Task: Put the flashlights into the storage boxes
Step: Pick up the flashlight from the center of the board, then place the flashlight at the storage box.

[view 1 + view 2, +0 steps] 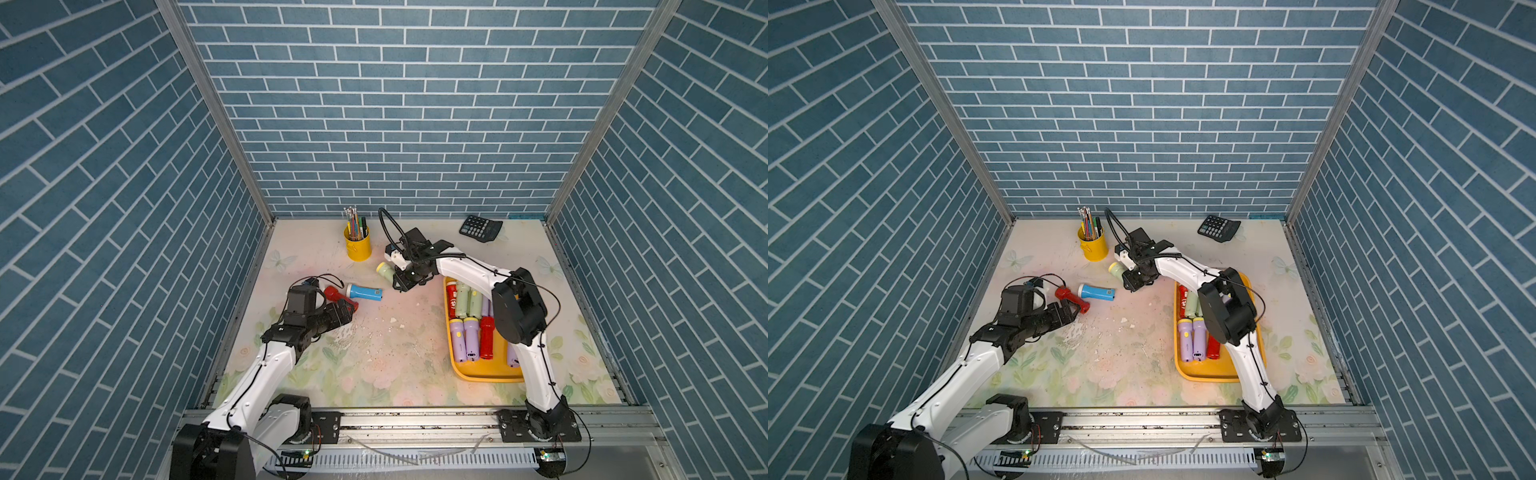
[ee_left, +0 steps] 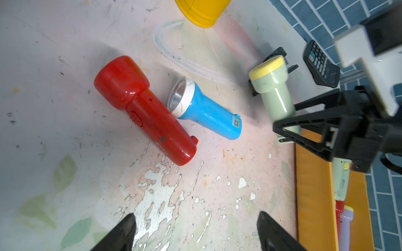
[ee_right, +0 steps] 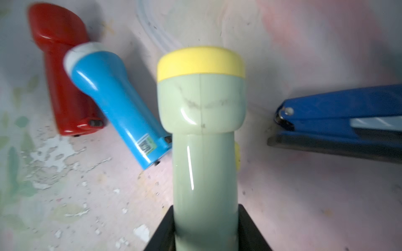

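Right gripper (image 3: 205, 228): closed on the handle of the green flashlight (image 3: 202, 130), one flat black finger on each side of the smooth round barrel.
Green flashlight: glossy pale green plastic with a matt yellow band round the flared head (grey scuffs on the shoulder). It is between the pen cup (image 1: 358, 245) and the tray (image 1: 482, 372), head pointing away from the tray. It clears the table.
Left gripper (image 2: 195, 217): jaws spread wide with nothing between them, near the tail of the red flashlight (image 2: 143, 108).
Red flashlight: shiny red with a bulbous head and an oval slide switch on the barrel, lying flat on the table.
Blue flashlight (image 2: 208, 115): sky blue, with a white ring round a silvery reflector and a small printed sticker near the tail. It lies flat with its head against the red one's barrel.
Tray: shallow yellow plastic with rounded corners and a raised rim, partly hidden by the right arm.
Stored flashlights (image 1: 471, 338): lilac, pale green and red ones, laid side by side inside the tray.
Table (image 1: 395, 357): pale floral sheet, worn, with white flaked patches.
Pen cup: yellow cylinder full of pencils, toward the back wall.
Calculator (image 1: 480, 227): dark, flat, at the back edge.
Stapler (image 3: 339, 121): blue top over a black base, seen only in the two wrist views.
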You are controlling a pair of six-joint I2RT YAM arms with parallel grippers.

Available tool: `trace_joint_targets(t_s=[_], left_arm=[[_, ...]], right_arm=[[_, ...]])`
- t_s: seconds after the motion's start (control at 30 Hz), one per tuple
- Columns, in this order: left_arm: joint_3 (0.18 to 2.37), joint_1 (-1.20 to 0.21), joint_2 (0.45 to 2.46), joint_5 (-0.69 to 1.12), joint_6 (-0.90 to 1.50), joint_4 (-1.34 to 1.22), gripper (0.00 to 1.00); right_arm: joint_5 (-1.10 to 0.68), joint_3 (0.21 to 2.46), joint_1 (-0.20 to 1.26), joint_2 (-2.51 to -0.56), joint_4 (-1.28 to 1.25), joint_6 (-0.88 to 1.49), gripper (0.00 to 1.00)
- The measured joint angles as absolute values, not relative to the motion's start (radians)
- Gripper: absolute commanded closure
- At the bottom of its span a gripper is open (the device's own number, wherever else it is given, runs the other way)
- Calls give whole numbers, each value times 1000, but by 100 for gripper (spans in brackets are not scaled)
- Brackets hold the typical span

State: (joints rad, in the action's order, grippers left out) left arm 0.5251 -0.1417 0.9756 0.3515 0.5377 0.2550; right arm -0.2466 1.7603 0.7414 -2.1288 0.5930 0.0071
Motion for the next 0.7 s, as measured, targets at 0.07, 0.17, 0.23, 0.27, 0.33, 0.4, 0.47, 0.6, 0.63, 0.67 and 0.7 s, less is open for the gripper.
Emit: trace_joint_targets(t_s=[0.07, 0.17, 0.23, 0.27, 0.33, 0.4, 0.47, 0.6, 0.63, 0.67, 0.7], left_arm=[[529, -146, 965, 363, 538, 248, 14], [535, -167, 953, 370, 542, 226, 14], [542, -195, 953, 373, 543, 211, 15], [546, -213, 955, 373, 544, 203, 15], [559, -257, 963, 368, 544, 187, 15], [573, -305, 980, 362, 545, 168, 15], [588, -356, 1008, 353, 546, 147, 15], [624, -455, 1070, 320, 543, 121, 15], [633, -479, 1088, 311, 542, 110, 16], [641, -505, 1109, 305, 542, 96, 16], [648, -523, 1126, 300, 542, 83, 16]], right_arm=[[-247, 1653, 741, -2011, 525, 49, 76], [-241, 1498, 739, -1858, 427, 116, 77], [-239, 1396, 736, -1774, 373, 164, 77], [-241, 1338, 733, -1729, 344, 191, 78], [-240, 1232, 724, -1654, 298, 244, 78], [-239, 1138, 708, -1583, 274, 297, 78], [-232, 1050, 688, -1508, 256, 348, 79], [-221, 910, 653, -1360, 247, 429, 80], [-216, 878, 645, -1321, 249, 449, 80], [-209, 847, 638, -1283, 252, 468, 80], [-202, 825, 633, -1256, 255, 481, 80]])
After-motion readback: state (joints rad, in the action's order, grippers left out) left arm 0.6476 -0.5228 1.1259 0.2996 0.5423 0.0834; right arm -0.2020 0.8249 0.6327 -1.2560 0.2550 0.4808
